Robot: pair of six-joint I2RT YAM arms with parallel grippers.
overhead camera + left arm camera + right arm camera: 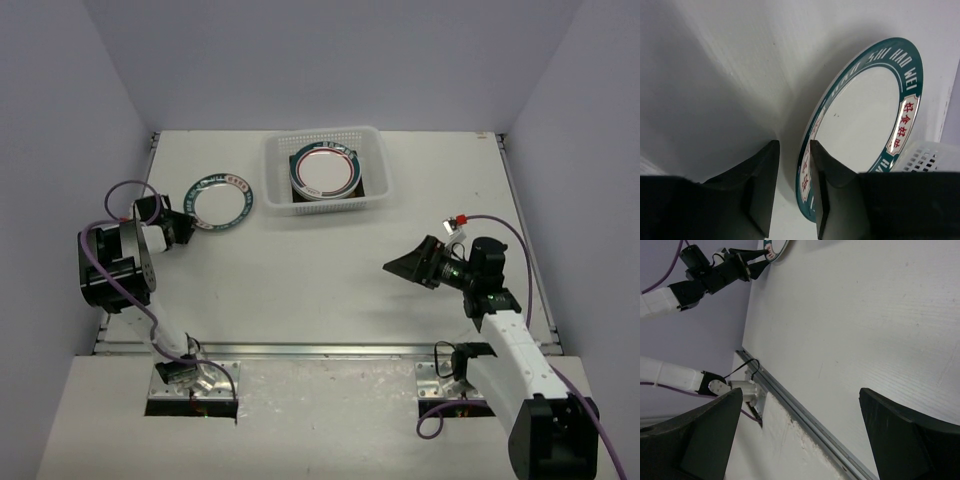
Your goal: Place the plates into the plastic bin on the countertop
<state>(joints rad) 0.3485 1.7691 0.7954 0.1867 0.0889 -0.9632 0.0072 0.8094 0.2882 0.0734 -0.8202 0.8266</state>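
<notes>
1. The right gripper [402, 262] hangs over the countertop [300, 290], right of centre. Its jaws are spread wide and hold nothing.
2. The left gripper [186, 226] is at the left side of the countertop, pointing toward a round white plate with a teal lettered rim [220, 200]. The jaws stand narrowly apart. In the left wrist view the plate's near rim sits in the gap, against one finger [827, 185]. A clamp on the rim cannot be confirmed.
3. This plate lies on the countertop just left of the plastic bin [276, 180].
4. The bin stands at the far edge, centre. A stack of plates [322, 168] lies inside it.
</notes>
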